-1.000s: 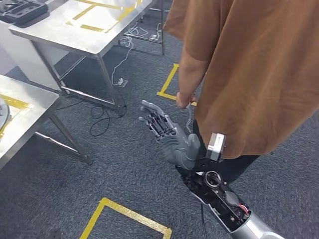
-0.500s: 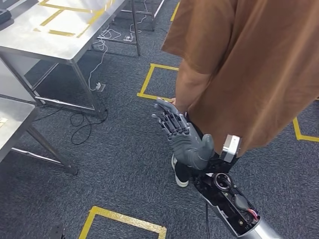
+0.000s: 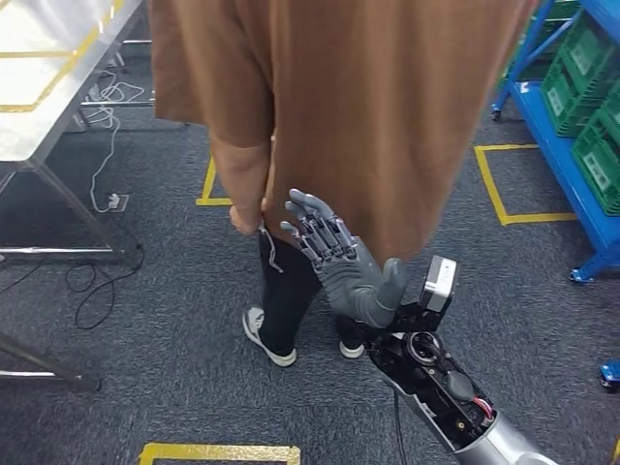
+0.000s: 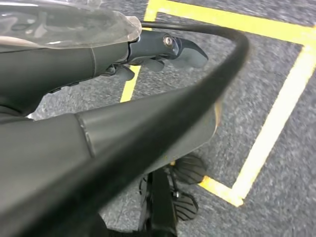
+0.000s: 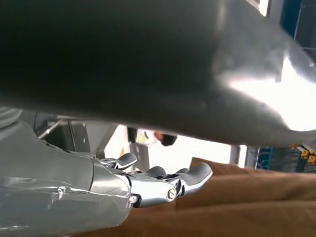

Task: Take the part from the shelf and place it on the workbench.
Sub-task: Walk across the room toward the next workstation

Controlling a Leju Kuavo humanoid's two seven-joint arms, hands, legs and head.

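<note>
1. The right robot hand [image 3: 342, 263] is reaching up from a silver arm with exposed wiring, palm open, fingers spread and holding nothing.
2. Its palm is smooth grey, and its silvery grey fingers [image 3: 320, 232] are segmented, with dark linkage parts and rounded grey tips.
3. In the right wrist view the same robot hand [image 5: 156, 185] is showing glossy, metallic fingers lying nearly straight, apart from one another, with nothing between them.
4. A person [image 3: 344, 107] in a loose brown fabric top is standing just beyond the fingertips, almost touching them; dark trousers and a white-soled shoe [image 3: 267, 334] are showing to the left of the palm.
5. The left robot hand [image 4: 156, 49] is appearing in its wrist view as dark, smooth curved fingers over the carpet; nothing can be seen in it, but whether it is open I cannot tell.
6. The floor [image 3: 168, 329] is covered in coarse grey carpet marked with yellow tape rectangles.
7. A steel desk [image 3: 44, 107] with a shiny flat top and thin legs is standing far left of the right robot hand, with white cables trailing beneath.
8. A blue metal shelf [image 3: 577, 194] carrying green slatted plastic crates [image 3: 596, 145] is standing well to the right; which part is the task's cannot be made out there.
</note>
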